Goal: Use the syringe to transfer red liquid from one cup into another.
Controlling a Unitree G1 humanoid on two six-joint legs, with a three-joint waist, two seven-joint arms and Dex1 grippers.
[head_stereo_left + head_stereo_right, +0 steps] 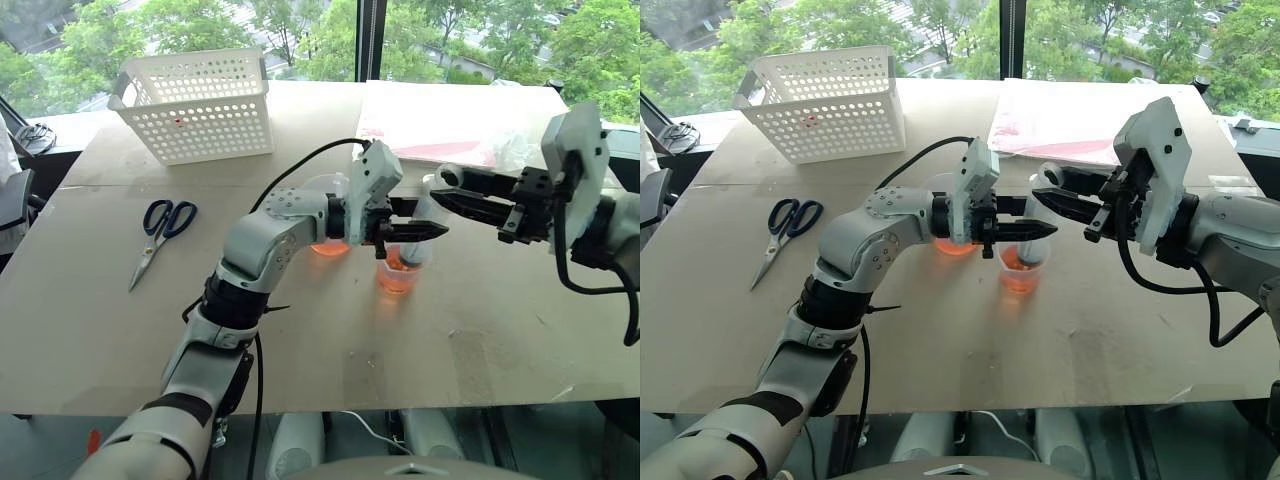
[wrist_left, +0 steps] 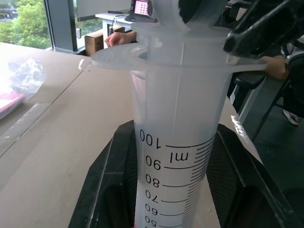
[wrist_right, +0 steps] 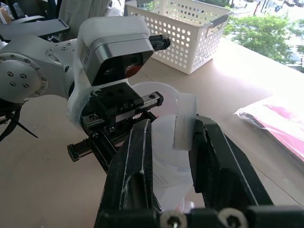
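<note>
Windows w/ green trees behind a wide tan table [image 1: 470,340]. White perforated basket [image 1: 197,103] sits far left; black-handled scissors [image 1: 160,236] lie left, well apart from the cups. Red-and-clear plastic bag [image 1: 450,125] lies at far right.

Mid-table: smaller cup [image 1: 397,272] holds red liquid [image 1: 397,280]; larger spouted cup [image 1: 325,215] just beside it on the left, partly hidden by left arm, orange-red at its base.

Syringe [image 2: 175,142] stands upright over the smaller cup. Left gripper [image 1: 415,232] reaches in from the left, jaws clamped on the syringe barrel. Right gripper [image 1: 460,200] comes from the right, jaws closed on the plunger's ring top [image 3: 184,121].
</note>
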